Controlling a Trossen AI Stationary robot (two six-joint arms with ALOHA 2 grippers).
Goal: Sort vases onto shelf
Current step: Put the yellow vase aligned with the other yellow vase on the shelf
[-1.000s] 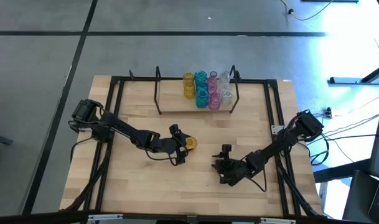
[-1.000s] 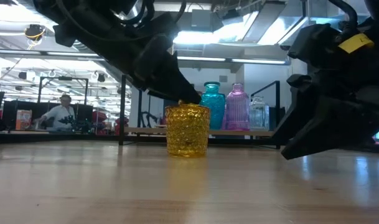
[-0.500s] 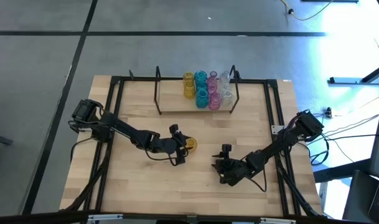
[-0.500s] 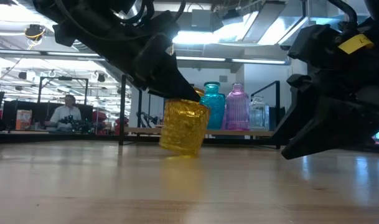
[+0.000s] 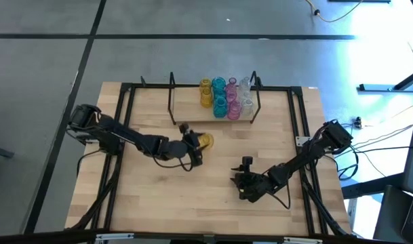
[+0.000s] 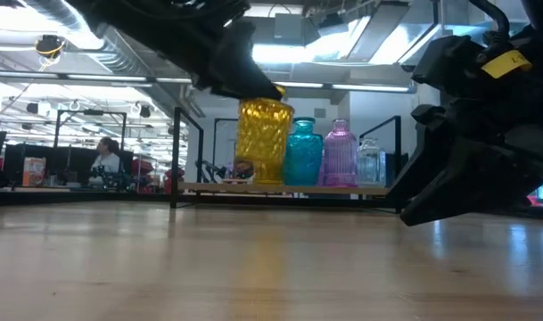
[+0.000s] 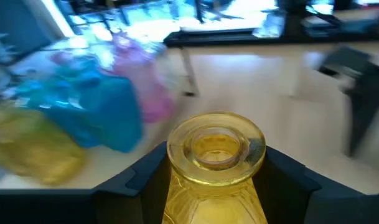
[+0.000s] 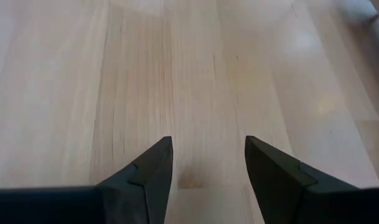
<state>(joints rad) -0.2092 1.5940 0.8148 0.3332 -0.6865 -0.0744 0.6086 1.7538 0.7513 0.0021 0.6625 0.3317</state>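
The left gripper [image 5: 194, 145] is closed around a small yellow textured glass vase [image 5: 204, 141], its dark fingers [image 7: 136, 180] pressed against either side of the body just under the rounded lip. In the low view that vase [image 6: 264, 141] hangs clear of the big light-wood tabletop [image 6: 253, 267] — upright, with open air beneath its base. From above, the left arm reaches in from the table's left edge toward the middle, and the held vase sits in front of the shelf [image 5: 186, 116], a low pale wooden board with thin black wire uprights at each end, near it but not on it. The other vases stand clustered at the right end of that board: yellow [image 5: 205, 93], teal-blue [image 5: 219, 95], pink [image 5: 232, 98] and clear [image 5: 246, 96] glass, packed close together in two short rows. The left wrist view shows the same group beyond the held vase, blurred. The right gripper [image 5: 241, 184] rests low over the table's front right area, well apart from the shelf — its fingers [image 8: 145, 174] stand parted with only bare wood between them, holding nothing.
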